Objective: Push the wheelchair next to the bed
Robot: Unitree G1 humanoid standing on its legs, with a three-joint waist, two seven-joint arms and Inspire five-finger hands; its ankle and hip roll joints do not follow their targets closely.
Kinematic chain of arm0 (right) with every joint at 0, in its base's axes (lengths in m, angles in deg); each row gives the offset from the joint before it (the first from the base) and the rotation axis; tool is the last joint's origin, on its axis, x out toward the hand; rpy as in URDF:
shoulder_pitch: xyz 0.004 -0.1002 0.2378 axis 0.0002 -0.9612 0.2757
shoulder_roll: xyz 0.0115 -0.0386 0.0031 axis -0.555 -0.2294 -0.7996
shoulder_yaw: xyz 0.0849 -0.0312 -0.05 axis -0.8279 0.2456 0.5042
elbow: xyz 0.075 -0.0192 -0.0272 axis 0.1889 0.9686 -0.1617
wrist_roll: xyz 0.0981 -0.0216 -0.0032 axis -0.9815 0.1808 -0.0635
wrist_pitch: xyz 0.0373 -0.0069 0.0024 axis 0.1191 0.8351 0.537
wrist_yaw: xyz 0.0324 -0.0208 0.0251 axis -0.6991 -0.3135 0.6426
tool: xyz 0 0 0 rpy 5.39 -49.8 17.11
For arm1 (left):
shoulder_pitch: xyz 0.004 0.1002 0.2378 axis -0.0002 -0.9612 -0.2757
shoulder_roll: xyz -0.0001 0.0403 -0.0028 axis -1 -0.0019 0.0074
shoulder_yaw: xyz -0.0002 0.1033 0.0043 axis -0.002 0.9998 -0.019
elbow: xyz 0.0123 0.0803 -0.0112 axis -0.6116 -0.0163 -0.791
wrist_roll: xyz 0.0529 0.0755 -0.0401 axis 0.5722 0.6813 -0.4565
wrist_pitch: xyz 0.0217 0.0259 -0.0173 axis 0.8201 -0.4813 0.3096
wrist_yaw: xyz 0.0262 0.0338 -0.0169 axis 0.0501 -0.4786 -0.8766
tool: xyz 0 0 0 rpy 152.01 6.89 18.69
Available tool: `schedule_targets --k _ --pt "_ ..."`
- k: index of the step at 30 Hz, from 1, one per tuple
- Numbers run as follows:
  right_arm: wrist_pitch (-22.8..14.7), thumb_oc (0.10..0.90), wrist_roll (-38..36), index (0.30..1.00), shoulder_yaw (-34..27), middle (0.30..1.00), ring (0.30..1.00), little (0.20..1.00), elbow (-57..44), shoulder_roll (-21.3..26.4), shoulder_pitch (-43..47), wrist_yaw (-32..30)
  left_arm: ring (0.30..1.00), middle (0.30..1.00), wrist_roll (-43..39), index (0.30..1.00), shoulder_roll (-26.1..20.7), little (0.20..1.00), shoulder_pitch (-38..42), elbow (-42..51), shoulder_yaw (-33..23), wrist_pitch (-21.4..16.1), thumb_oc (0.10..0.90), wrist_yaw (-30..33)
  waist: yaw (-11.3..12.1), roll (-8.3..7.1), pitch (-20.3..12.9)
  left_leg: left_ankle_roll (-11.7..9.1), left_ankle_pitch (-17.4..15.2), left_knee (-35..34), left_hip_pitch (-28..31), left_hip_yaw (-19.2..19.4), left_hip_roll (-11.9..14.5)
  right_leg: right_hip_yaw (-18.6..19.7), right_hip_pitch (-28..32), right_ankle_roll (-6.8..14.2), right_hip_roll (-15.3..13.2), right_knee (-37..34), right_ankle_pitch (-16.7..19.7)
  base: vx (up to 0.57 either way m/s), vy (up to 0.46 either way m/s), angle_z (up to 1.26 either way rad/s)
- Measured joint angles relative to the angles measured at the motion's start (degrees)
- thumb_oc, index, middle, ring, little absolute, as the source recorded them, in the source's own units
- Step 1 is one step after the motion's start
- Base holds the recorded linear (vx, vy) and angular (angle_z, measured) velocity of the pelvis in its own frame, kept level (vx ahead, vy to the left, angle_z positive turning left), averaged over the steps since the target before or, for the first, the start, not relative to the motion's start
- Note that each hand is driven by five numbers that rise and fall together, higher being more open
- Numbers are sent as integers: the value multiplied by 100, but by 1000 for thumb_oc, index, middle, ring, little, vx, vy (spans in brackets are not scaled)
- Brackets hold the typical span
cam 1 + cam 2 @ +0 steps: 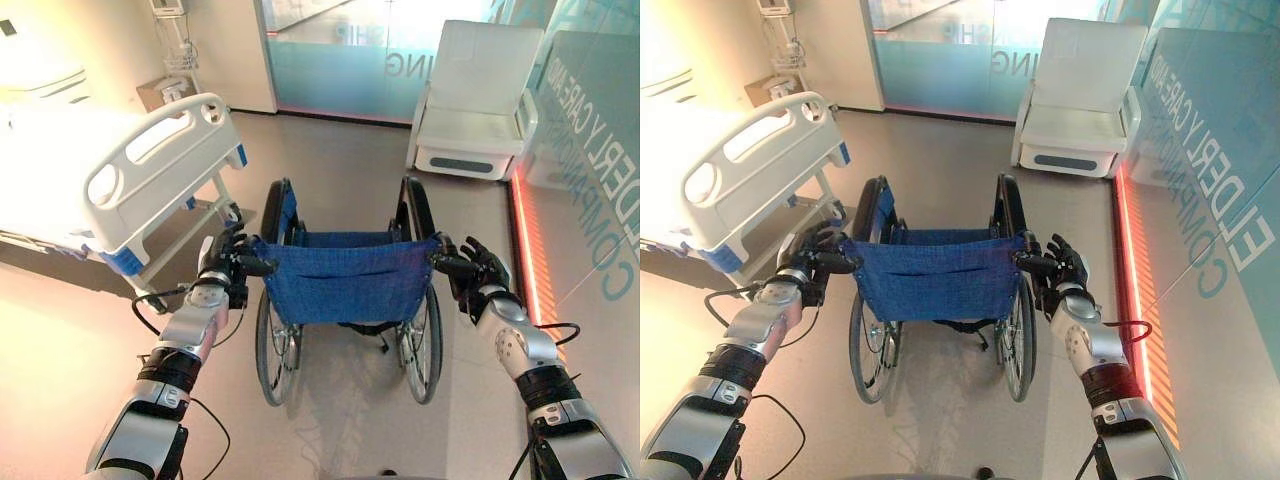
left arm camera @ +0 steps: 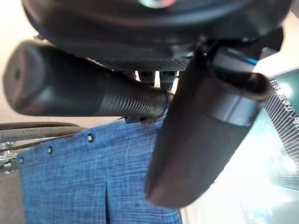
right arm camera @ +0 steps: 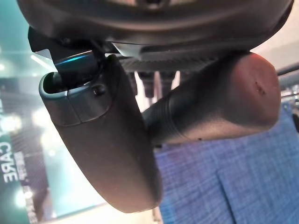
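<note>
Wheelchair on floor nr bed

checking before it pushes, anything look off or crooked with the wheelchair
Nothing stands out. The wheelchair stands upright and square on the floor, its blue backrest taut, with the left hand and right hand on its push handles.

I see the wheelchair with a back of blue woven cloth, matt and a little rough, fixed with small metal studs. Its push handle looks like black rubber, matt, with fine ribs at one end. The wheel rims look like thin shiny metal. The bed at the upper left has a smooth white plastic end board. The floor is smooth and half glossy. The armchair at the upper right looks like smooth white padding.
</note>
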Motion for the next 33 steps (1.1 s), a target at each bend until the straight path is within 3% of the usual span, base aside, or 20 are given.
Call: schedule_targets --k 11,22,33 --pt "0 800 0 900 29 900 900 900 0 -4 13 3 900 900 41 900 2 900 193 -321 152 127 800 263 -24 4 -3 0 0 0 -2 3 -1 3 -2 0 -1 0 0 0 0 0" --pt "16 800 4 900 28 900 900 900 0 -2 17 4 900 900 -138 900 -62 900 199 -321 113 211 800 -16 -26 5 -4 0 0 0 0 4 -2 6 -2 0 -2 0 0 0 0 0" --pt "415 800 -3 900 79 900 900 900 164 59 261 204 900 900 -407 900 -264 900 236 -333 117 501 800 -387 -80 5 -16 0 0 0 2 16 -3 12 -4 0 -3 1 1 0 0 0"
